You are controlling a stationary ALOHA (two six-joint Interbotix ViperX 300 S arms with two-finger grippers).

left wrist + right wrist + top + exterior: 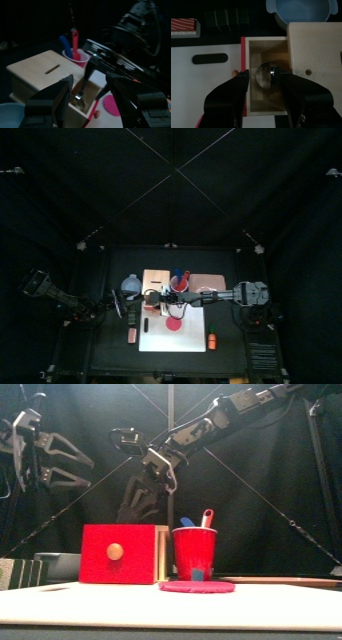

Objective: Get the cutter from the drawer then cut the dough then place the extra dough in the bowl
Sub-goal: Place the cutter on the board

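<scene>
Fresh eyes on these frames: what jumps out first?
The red drawer front and the red cup of toy knives loom side by side in the front view, pink dough before the cup. The right gripper hangs open over the metal cutter in the open drawer.

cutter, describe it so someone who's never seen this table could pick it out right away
Find the pale wooden box on the black table; its drawer stands pulled open. The cutter lies inside that drawer, below the open jaws of the right gripper. It is the only round, shiny metal thing there, unlike the blue-grey bowl beside the box.
</scene>
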